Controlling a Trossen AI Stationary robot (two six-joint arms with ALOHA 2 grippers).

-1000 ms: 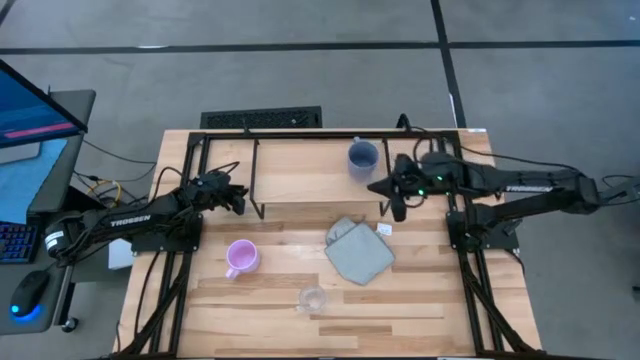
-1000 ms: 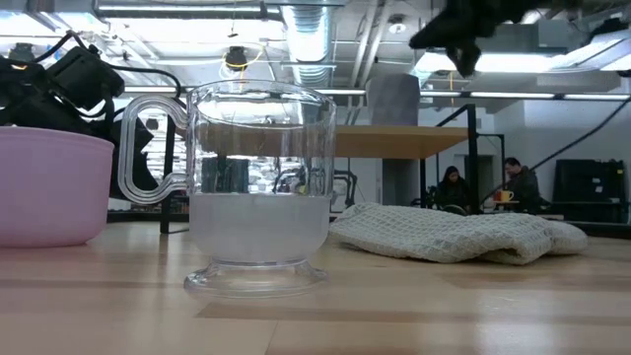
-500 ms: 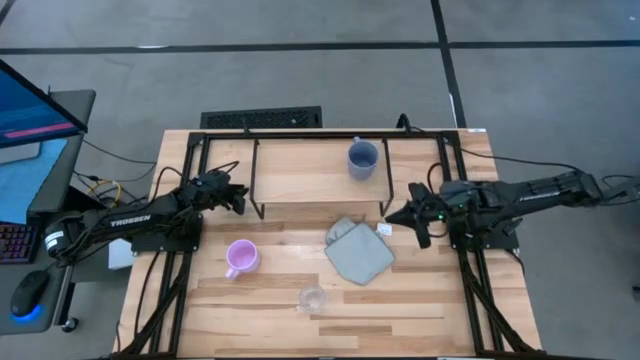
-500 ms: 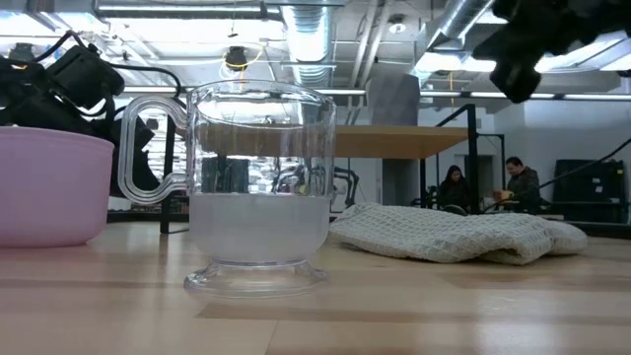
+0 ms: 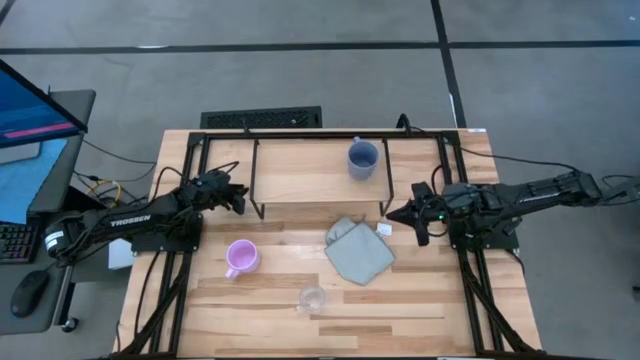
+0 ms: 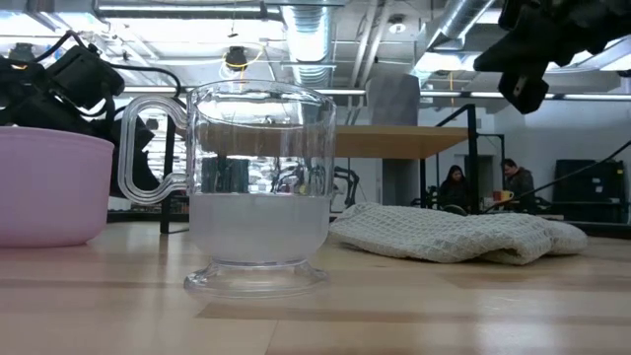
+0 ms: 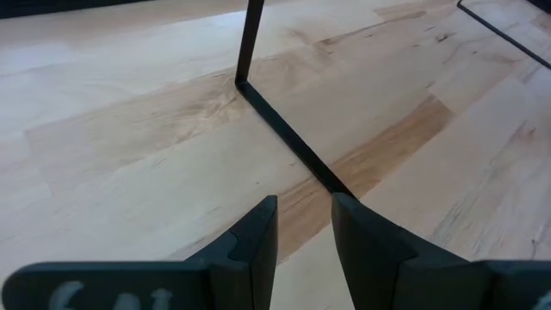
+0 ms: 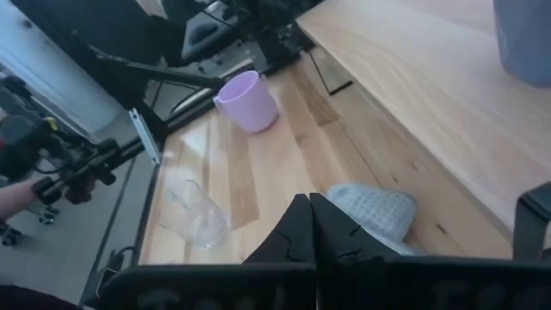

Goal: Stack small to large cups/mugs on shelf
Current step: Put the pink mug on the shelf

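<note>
The blue-grey mug (image 5: 362,159) stands upright on the shelf (image 5: 310,170), a light board on black wire legs at the table's far side. On the tabletop, the pink-lilac mug (image 5: 241,257) stands left of centre and the tiny clear glass cup (image 5: 312,297) (image 6: 258,187) stands near the near edge. My right gripper (image 5: 395,215) (image 8: 311,211) is shut and empty; it hovers off the shelf's right end, beside the grey-green cloth (image 5: 358,250). My left gripper (image 5: 238,198) (image 7: 304,224) is open by a narrow gap at the shelf's left leg (image 7: 284,138).
The cloth lies between the cups and the right gripper, with a small white tag (image 5: 384,229) beside it. Black frame rails (image 5: 470,270) run along both table sides. A monitor and keyboard sit off the table's left. People sit in the room beyond (image 6: 513,182).
My right gripper has drawn back from beside the blue-grey mug toward the table's near and right side, past the shelf's front edge, then held still. It has stayed shut. The mug remains upright on the shelf.
</note>
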